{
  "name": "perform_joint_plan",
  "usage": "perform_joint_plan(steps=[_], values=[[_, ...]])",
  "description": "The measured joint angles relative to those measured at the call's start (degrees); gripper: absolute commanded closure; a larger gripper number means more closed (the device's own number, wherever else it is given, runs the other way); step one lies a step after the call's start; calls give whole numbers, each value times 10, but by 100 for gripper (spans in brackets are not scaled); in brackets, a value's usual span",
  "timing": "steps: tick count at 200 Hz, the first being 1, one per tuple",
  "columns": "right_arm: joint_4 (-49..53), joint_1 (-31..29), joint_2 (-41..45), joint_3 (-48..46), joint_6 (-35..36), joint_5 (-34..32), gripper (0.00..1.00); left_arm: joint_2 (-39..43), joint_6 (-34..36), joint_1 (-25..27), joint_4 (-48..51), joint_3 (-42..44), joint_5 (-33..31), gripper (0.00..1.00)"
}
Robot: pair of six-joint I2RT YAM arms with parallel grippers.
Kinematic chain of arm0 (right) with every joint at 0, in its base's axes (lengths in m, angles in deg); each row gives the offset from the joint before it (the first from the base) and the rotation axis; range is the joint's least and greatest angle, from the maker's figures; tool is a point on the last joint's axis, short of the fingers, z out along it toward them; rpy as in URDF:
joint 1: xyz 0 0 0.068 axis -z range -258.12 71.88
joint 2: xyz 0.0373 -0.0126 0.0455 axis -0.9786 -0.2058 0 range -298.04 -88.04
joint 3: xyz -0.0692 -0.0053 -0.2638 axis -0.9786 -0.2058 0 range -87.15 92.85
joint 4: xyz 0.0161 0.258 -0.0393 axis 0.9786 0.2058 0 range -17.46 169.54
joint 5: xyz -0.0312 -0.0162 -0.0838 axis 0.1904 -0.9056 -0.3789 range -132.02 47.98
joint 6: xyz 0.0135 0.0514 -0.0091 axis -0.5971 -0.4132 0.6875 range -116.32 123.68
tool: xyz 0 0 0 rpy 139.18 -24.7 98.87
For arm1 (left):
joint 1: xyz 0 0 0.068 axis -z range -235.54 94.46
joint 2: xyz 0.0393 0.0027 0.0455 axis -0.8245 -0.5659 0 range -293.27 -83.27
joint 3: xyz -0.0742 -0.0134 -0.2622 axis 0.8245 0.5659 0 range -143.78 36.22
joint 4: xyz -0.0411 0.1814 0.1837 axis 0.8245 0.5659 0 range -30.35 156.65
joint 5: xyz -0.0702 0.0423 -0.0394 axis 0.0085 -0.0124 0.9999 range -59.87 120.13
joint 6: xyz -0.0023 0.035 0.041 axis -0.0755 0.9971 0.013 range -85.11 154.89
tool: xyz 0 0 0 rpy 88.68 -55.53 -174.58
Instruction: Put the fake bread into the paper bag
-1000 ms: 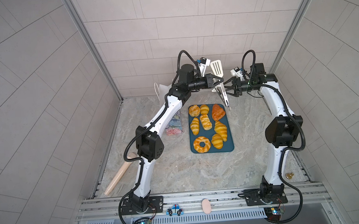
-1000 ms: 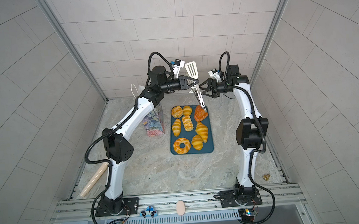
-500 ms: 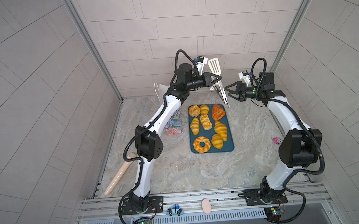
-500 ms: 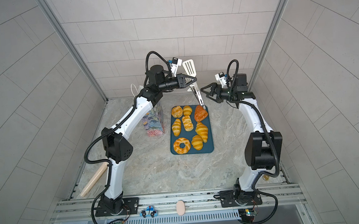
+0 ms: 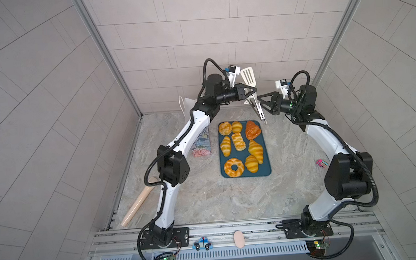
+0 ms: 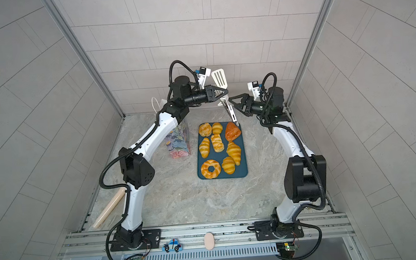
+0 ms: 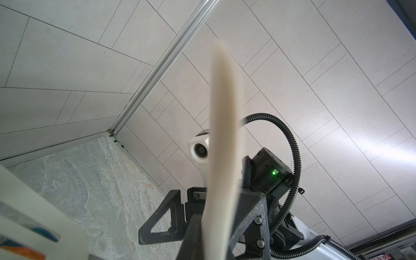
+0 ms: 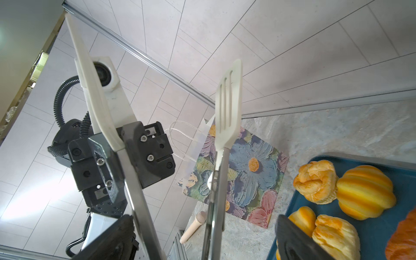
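- I am pinching one arm of the tongs (image 8: 227,105) in my left claw (image 5: 253,94). It is pressing tight just where the white blade meets the metal shaft, and the slotted arm is standing free beside it.
- I am holding the tongs tilted above the back of the table. The white heads are pointing up and the joined end is pointing down toward the far right corner of the blue tray (image 5: 266,172).
- My right claw (image 5: 262,103) is gaping wide, facing my left one. Both metal shafts are running down between its fingers (image 8: 292,240), and I cannot tell whether they are touching.
- The fake bread (image 5: 238,141) is lying on the tray, eight pieces in all. The orange-brown piece is sitting at the far right corner.
- The paper bag (image 6: 178,142) is standing upright just left of the tray. In both top views my left arm is partly hiding it.
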Motion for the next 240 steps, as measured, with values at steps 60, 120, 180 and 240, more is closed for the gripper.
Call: perform_joint_plan(steps=[60, 120, 180, 240], values=[[0, -23, -1, 9, -27, 6, 0, 0, -5, 1, -19, 0, 7, 90], [5, -24, -9, 35, -45, 11, 0, 0, -20, 12, -50, 0, 17, 90], [5, -32, -27, 57, -70, 23, 3, -10, -45, 11, -96, -1, 16, 90], [10, -32, -32, 81, -82, 24, 5, -17, -80, 10, -150, -1, 14, 90]])
